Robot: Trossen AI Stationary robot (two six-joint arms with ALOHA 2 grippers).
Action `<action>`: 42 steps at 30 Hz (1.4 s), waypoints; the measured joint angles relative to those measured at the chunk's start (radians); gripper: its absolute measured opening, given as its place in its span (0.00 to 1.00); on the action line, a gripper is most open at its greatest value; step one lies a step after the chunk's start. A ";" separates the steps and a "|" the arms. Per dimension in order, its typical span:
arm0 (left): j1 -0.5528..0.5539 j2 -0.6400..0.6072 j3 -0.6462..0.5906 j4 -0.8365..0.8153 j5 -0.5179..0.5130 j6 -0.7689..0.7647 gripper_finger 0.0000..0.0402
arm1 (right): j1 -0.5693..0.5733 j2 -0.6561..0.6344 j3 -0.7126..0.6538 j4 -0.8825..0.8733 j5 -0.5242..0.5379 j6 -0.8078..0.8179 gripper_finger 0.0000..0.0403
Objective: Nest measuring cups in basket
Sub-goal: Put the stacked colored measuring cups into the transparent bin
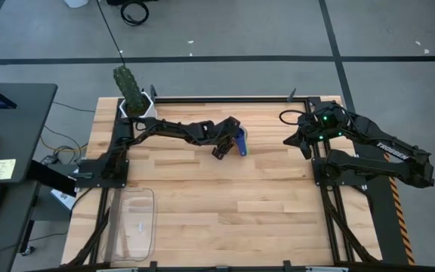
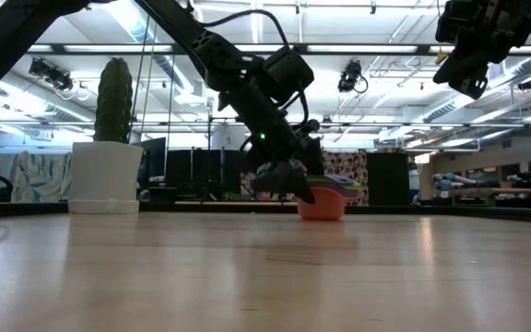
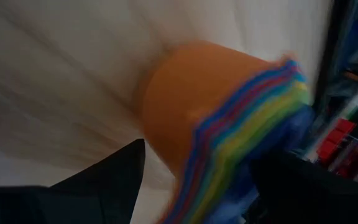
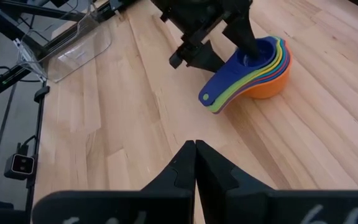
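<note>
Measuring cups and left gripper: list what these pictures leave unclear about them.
- Measuring cups, high view: the left gripper covers most of the stack; only the blue handle shows.
- Left wrist view: motion blur smears the cups; no single cup is distinct.
- Low view: the left arm hides the stack's top around the handle.
- Grip: whether the gripper pinches the stack cannot be told.
- Basket, low view: cut off at the picture's edge.

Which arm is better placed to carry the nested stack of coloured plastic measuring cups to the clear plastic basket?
Left. The left gripper is already at the nested stack of coloured plastic measuring cups; the clear plastic basket sits on its side. The right gripper hangs apart, shut.
</note>
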 joint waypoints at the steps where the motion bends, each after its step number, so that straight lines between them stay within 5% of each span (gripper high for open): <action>1: 0.000 0.002 0.000 -0.010 0.007 -0.003 0.71 | 0.000 0.000 0.000 0.000 0.000 0.000 0.03; 21: 0.006 0.031 0.018 0.030 0.046 -0.019 0.69 | -0.002 0.000 0.000 0.025 0.012 0.000 0.03; 42: 0.006 0.031 0.019 0.054 0.045 -0.047 0.29 | -0.002 0.000 0.000 0.052 0.052 0.000 0.03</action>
